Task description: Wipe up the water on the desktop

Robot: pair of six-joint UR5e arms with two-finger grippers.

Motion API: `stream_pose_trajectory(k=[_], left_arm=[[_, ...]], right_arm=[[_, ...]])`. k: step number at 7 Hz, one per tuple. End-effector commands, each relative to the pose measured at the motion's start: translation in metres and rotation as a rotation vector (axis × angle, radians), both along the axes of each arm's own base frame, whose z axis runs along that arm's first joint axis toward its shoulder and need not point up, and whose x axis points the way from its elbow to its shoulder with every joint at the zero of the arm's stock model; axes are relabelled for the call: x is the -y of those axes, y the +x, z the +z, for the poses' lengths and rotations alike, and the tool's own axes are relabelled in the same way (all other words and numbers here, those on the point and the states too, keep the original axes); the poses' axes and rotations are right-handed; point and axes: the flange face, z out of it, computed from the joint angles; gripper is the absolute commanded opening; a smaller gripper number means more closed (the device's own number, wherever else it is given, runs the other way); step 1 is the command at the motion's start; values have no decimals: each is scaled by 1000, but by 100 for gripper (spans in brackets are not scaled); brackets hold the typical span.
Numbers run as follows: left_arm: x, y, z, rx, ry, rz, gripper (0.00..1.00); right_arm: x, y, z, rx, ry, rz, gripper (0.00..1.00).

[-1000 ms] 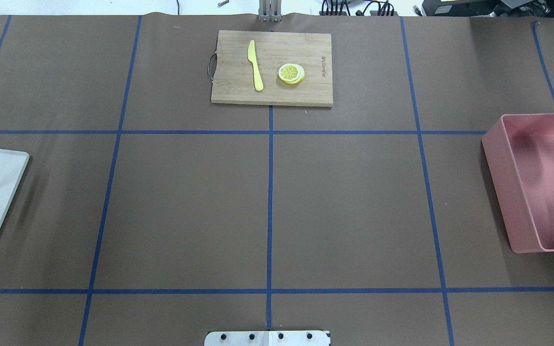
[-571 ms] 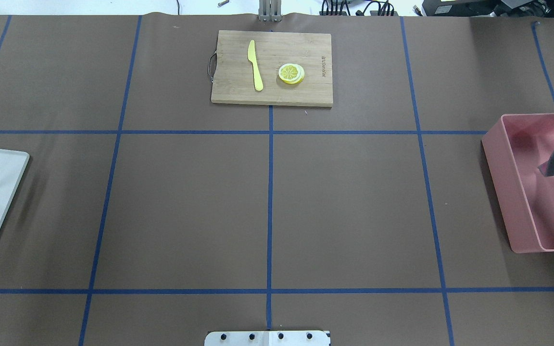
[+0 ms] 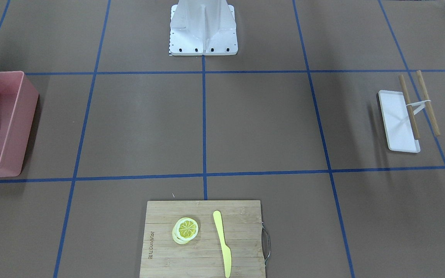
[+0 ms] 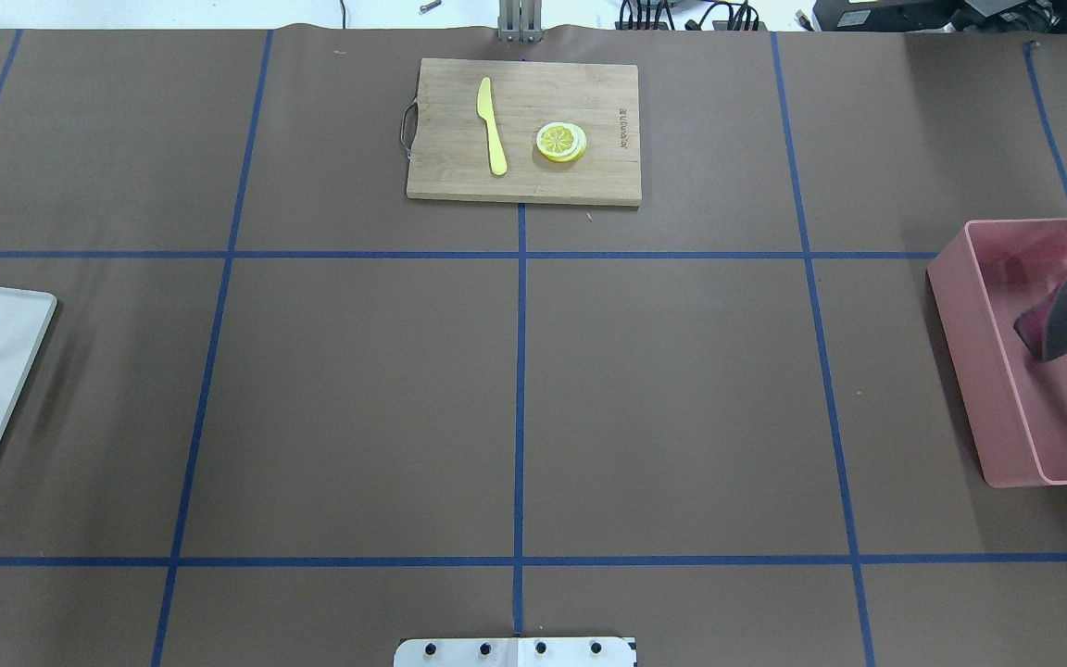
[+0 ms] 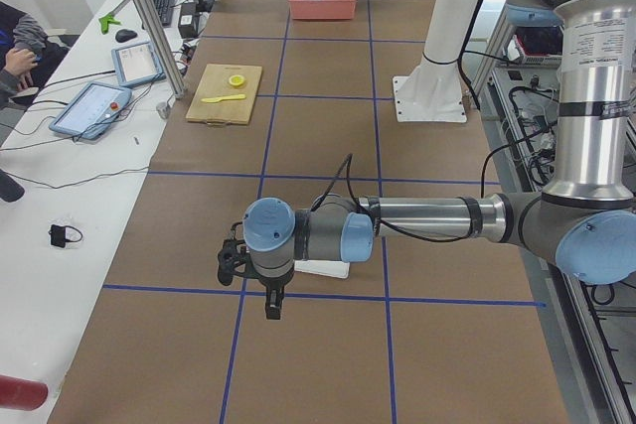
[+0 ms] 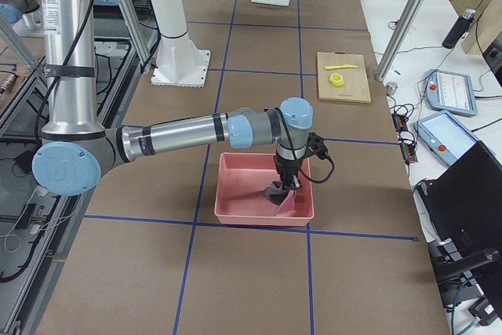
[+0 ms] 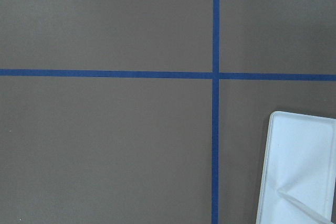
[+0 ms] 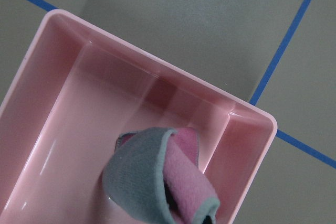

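Brown desktop, gridded with blue tape, spreads beneath me. Over the pink bin a grey-and-pink cloth hangs under my right gripper; my left gripper hovers near the white tray. Whether either one is closed or spread, I cannot tell.

Bright, even light from overhead; soft shadows on desktop beside pink bin and white tray; faint sheen inside bin; focus sharp.
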Motion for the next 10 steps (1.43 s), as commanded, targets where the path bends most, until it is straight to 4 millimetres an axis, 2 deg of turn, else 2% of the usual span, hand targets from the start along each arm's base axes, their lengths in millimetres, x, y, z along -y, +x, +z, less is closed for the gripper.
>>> stream_pose_trajectory(k=[1,2,3,4,5,6,9,10], left_arm=[[0,0,0,0,0,0,98],[0,0,0,0,0,0,98],[1,0,-1,0,2,0,98],[0,0,0,-2,0,0,98],[0,-1,0,-2,0,-1,99],[0,0,0,-2,1,1,98],[-1,0,2,-4,-5,0,99],[-1,0,2,-4,-6,0,98]], right_arm=[[4,-7,-9,6,1,18,100],[3,-4,-4,4,-11,23,100],[-1,18,6,-4,-33,69,100],[-27,56,32,-5,-81,134,100],[-60,74,66,-27,-151,167,100],[-79,90,86,-31,-199,206,100],[-90,93,106,-25,-238,219,100],[-88,95,95,-9,-219,227,100]])
